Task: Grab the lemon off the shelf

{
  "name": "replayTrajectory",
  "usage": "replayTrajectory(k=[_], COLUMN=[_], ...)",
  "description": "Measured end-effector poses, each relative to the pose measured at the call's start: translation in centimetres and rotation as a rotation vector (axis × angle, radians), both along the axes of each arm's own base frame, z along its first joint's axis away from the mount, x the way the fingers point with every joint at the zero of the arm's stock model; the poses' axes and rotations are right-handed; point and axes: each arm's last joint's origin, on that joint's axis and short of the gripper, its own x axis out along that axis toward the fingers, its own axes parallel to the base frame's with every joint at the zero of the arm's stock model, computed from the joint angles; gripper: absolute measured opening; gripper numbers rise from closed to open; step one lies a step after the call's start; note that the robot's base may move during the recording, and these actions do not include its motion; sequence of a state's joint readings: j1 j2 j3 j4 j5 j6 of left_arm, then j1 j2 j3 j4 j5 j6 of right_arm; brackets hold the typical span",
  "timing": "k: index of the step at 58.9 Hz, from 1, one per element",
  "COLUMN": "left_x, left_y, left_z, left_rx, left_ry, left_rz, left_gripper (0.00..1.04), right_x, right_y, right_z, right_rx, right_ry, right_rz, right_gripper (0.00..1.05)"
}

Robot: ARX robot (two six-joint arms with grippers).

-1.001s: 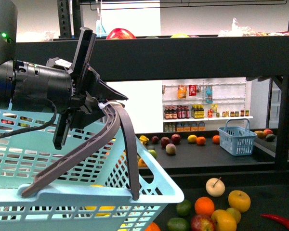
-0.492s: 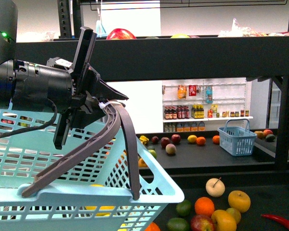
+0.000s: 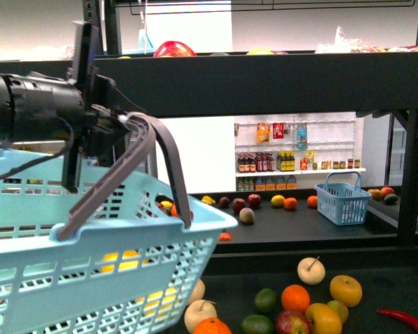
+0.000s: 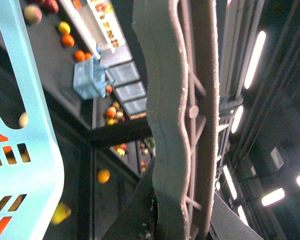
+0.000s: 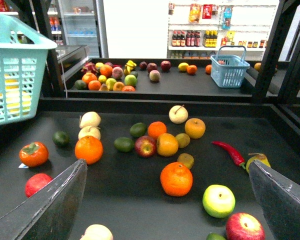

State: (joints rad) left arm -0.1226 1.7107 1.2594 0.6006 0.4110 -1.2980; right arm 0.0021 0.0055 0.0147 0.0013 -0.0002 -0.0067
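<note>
My left gripper (image 3: 118,129) is shut on the grey handle (image 3: 160,149) of a light-blue basket (image 3: 125,278), held high at the left before the black shelf (image 3: 265,83). In the left wrist view the handle (image 4: 175,125) fills the frame, clamped between the jaws. A small yellow fruit, the lemon (image 3: 278,201) as far as I can tell, lies on the far tray beside an orange (image 3: 290,203); the same lemon (image 5: 183,66) shows far off in the right wrist view. My right gripper (image 5: 167,163) is open above the near tray, holding nothing.
The near tray (image 5: 130,200) holds scattered oranges, apples, limes and a red chili (image 5: 230,152). A small blue basket (image 5: 229,70) stands on the far tray. Black upright posts (image 3: 411,181) flank the right side. White wall shelves of bottles (image 3: 292,160) stand behind.
My left gripper and the basket have risen and swung left, with the basket tilting. More fruit on the near tray now shows below it.
</note>
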Motion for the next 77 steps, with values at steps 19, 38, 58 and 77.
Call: replayTrajectory(k=[19, 38, 58, 77], left_x=[-0.9, -2.0, -0.9, 0.1], left_y=[11.9, 22.0, 26.1, 27.9], left_z=[-1.0, -4.7, -7.6, -11.0], left_rx=[-0.181, -0.170, -0.272, -0.308], left_ry=[-0.125, -0.189, -0.250, -0.244], left_rz=[0.318, 0.511, 0.536, 0.551], left_gripper=[0.10, 0.10, 0.10, 0.10], right_x=[0.0, 0.0, 0.0, 0.0], right_y=[0.0, 0.0, 0.0, 0.0], right_z=[0.0, 0.0, 0.0, 0.0], right_rx=[0.000, 0.001, 0.002, 0.002], right_ry=[0.000, 0.000, 0.000, 0.000], right_rz=[0.000, 0.000, 0.000, 0.000], right_gripper=[0.97, 0.97, 0.97, 0.97])
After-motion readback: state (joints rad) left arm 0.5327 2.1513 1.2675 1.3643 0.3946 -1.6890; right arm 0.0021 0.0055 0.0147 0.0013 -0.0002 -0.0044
